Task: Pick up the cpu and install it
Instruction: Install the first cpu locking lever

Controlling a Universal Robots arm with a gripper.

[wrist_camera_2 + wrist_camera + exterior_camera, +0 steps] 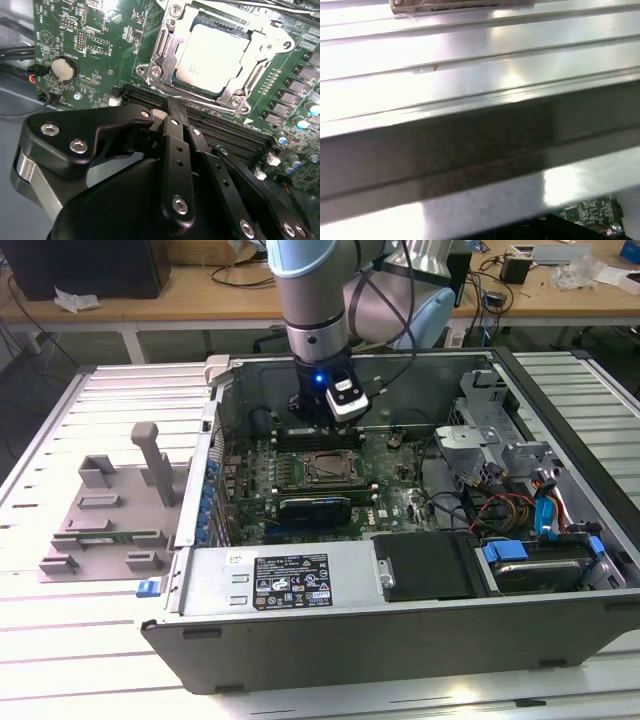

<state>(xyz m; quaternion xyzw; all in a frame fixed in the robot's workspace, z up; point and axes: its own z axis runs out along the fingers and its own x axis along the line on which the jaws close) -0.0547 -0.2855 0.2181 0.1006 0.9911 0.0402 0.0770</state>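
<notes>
So the gripper is down inside the open computer case, and in the second wrist view its black fingers look pressed together with nothing between them, tips hovering just over the memory slots next to the socket. The cpu is already sitting in the socket on the green motherboard, silvery top facing up, metal retention frame around it, and the fingertips are just beside it, not touching. A round coin battery sits on the board off to one side. In the exterior view the arm comes straight down into the far part of the case, with the socket just nearer than the gripper. A long black card lies nearer still on the board, and the drive cage with coloured cables is on the exterior view's right. Outside the case, on the exterior view's left, a grey plastic tray with upright posts rests on the slatted metal table.
</notes>
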